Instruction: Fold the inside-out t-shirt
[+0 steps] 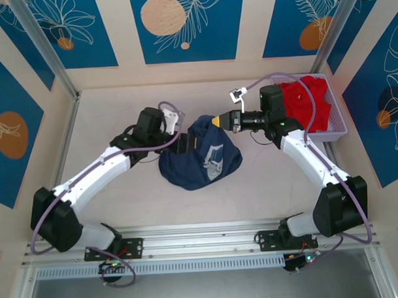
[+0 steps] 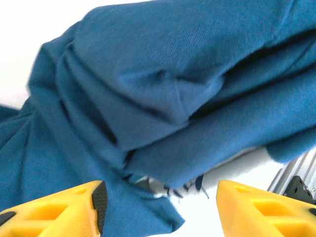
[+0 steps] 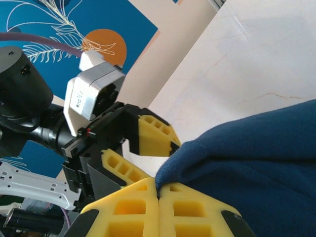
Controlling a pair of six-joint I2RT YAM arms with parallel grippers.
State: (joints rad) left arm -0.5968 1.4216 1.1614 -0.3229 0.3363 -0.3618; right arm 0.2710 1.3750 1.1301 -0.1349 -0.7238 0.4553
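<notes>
Pale tabletop (image 1: 112,106) carries the bunched navy t-shirt (image 1: 199,155) at its middle, between 2 grippers. The right gripper (image 3: 159,190) pinches its upper edge; the left gripper (image 2: 160,197) stands spread, with the cloth just ahead of it.

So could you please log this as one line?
left gripper open by t-shirt | right gripper shut on its edge | t-shirt bunched | red garment in basket

The t-shirt (image 1: 199,159) is navy blue, the garment (image 1: 306,103) red, the basket (image 1: 330,136) lilac.
</notes>
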